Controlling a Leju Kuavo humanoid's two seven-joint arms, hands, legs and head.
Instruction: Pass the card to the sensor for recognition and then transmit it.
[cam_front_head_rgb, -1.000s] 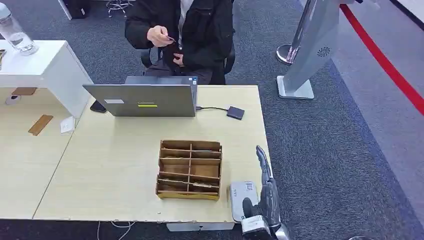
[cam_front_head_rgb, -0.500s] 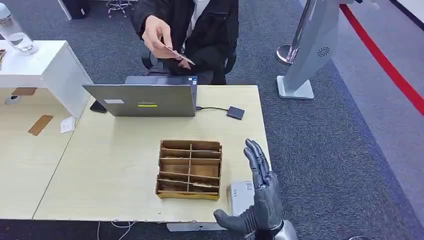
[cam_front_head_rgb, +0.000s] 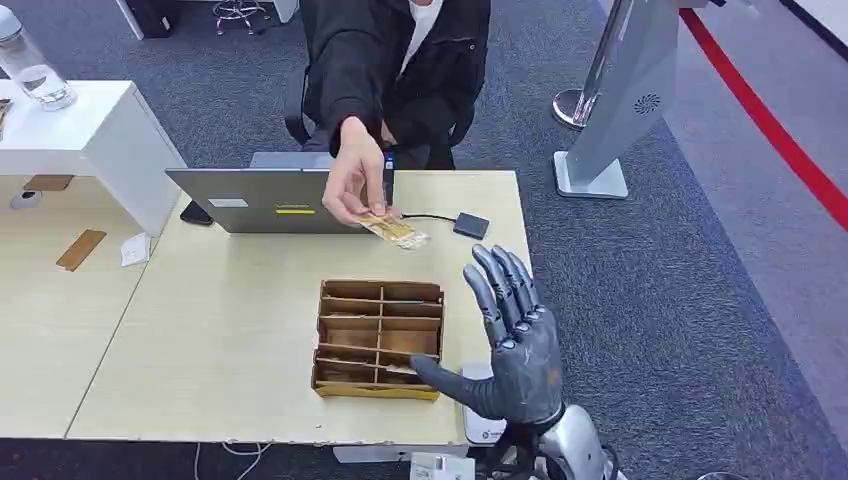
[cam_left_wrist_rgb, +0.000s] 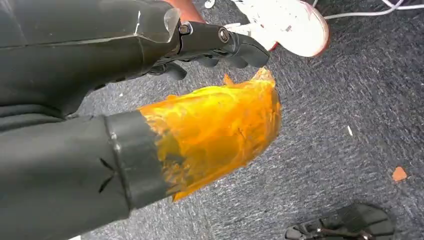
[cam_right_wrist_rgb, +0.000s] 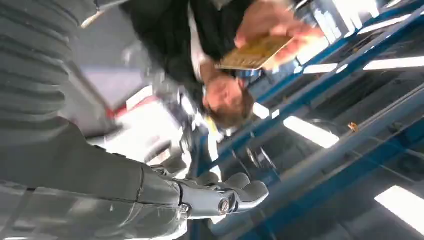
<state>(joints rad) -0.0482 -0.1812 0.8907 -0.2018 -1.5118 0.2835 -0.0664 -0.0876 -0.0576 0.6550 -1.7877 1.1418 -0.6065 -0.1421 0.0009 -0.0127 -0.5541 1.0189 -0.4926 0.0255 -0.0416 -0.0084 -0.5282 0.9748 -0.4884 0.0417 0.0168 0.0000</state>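
Observation:
A seated person's hand (cam_front_head_rgb: 355, 180) holds a yellowish card (cam_front_head_rgb: 392, 229) out over the table, just past the laptop. My right hand (cam_front_head_rgb: 512, 345) is raised above the table's front right corner, fingers spread, holding nothing, a short way from the card. In the right wrist view the card (cam_right_wrist_rgb: 255, 51) sits in the person's fingers beyond my right hand (cam_right_wrist_rgb: 215, 197). The white-grey sensor box (cam_front_head_rgb: 474, 425) lies at the front edge, mostly hidden behind my hand. My left hand (cam_left_wrist_rgb: 220, 45) hangs over the carpet, holding nothing.
A wooden divided organiser (cam_front_head_rgb: 379, 338) stands mid-table, left of my right hand. A grey laptop (cam_front_head_rgb: 285, 198) stands at the far edge, with a cable to a small dark box (cam_front_head_rgb: 471, 225). A white shelf (cam_front_head_rgb: 90, 130) and bottle (cam_front_head_rgb: 30, 65) are far left.
My right hand has risen from beside the sensor box. The person has leaned forward and brought the card down over the laptop towards my hand.

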